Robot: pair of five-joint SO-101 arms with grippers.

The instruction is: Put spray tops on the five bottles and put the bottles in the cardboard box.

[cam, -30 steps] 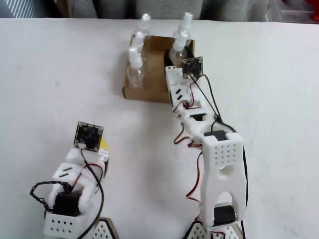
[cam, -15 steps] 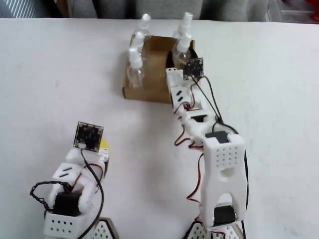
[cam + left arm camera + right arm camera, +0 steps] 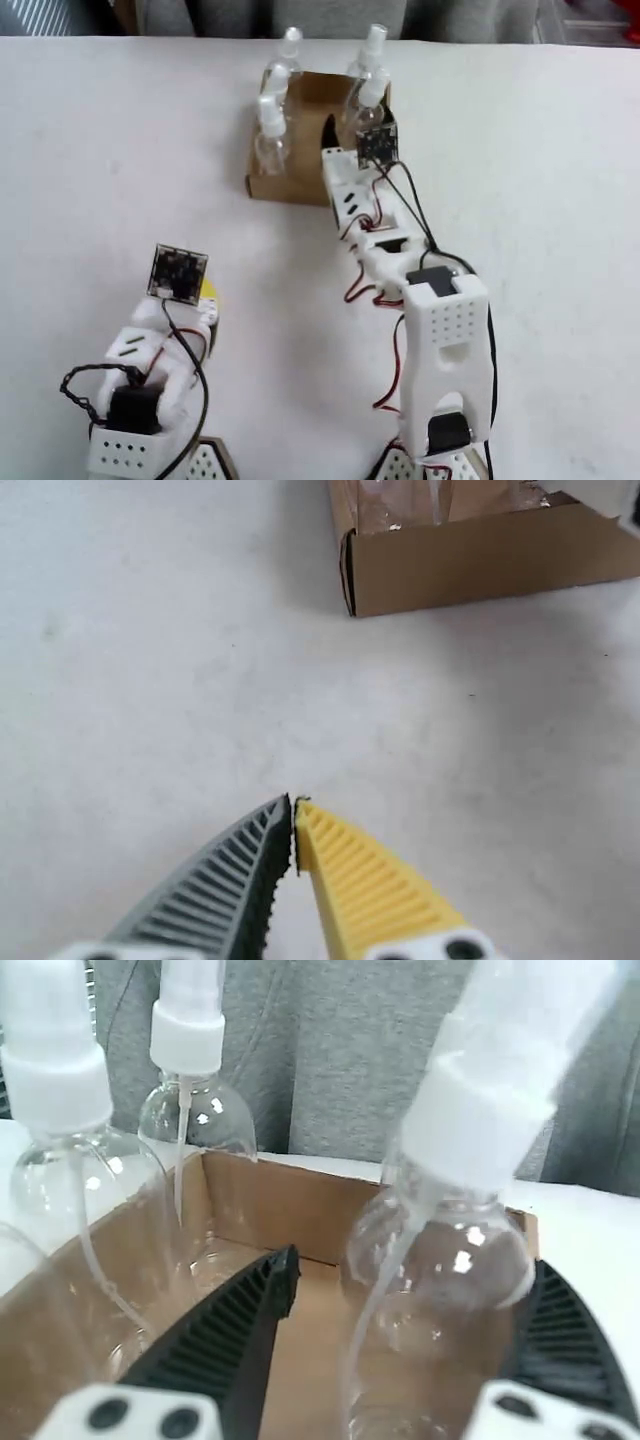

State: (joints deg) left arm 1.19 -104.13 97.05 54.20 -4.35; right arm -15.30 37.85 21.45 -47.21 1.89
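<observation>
Bottle: a clear, round plastic bottle with a white spray top leans inside the brown cardboard box, by its right wall; the box sits at the far middle of the white table.
Right gripper: your right gripper has its black jaws spread wide either side of the bottle's belly, not pinching it.
Left gripper: your left gripper has its grey and yellow jaws closed on nothing, low over the table's near left.
Handling: expect it to be light, smooth, slippery and easily toppled.
Hold: take it around the belly, not the sprayer.
Neighbours: other capped bottles stand along the box's left wall.
</observation>
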